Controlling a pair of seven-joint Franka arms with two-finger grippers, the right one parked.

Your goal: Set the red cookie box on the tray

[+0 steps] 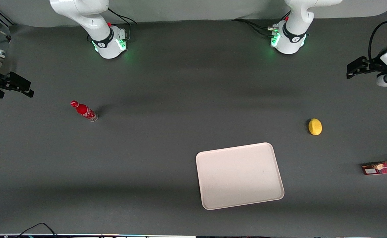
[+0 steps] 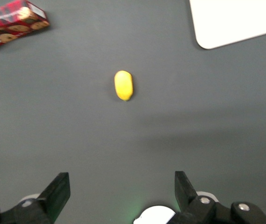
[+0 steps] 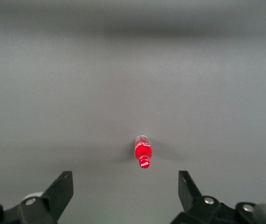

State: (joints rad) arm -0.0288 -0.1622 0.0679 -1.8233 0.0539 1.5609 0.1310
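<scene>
The red cookie box (image 1: 383,167) lies on the dark table at the working arm's end, seen edge-on in the front view; the left wrist view shows its plaid face with cookie pictures (image 2: 12,23). The pale cream tray (image 1: 239,175) sits nearer the table's middle, close to the front camera, with nothing on it; one rounded corner of the tray (image 2: 235,21) shows in the left wrist view. My left gripper (image 1: 352,68) hangs above the table at the working arm's end, farther from the front camera than the box, well apart from it. The gripper (image 2: 122,186) is open and holds nothing.
A yellow lemon (image 1: 315,126) lies between the gripper and the tray, and it shows ahead of the fingers as the lemon (image 2: 124,85) in the left wrist view. A small red soda bottle (image 1: 84,111) stands toward the parked arm's end.
</scene>
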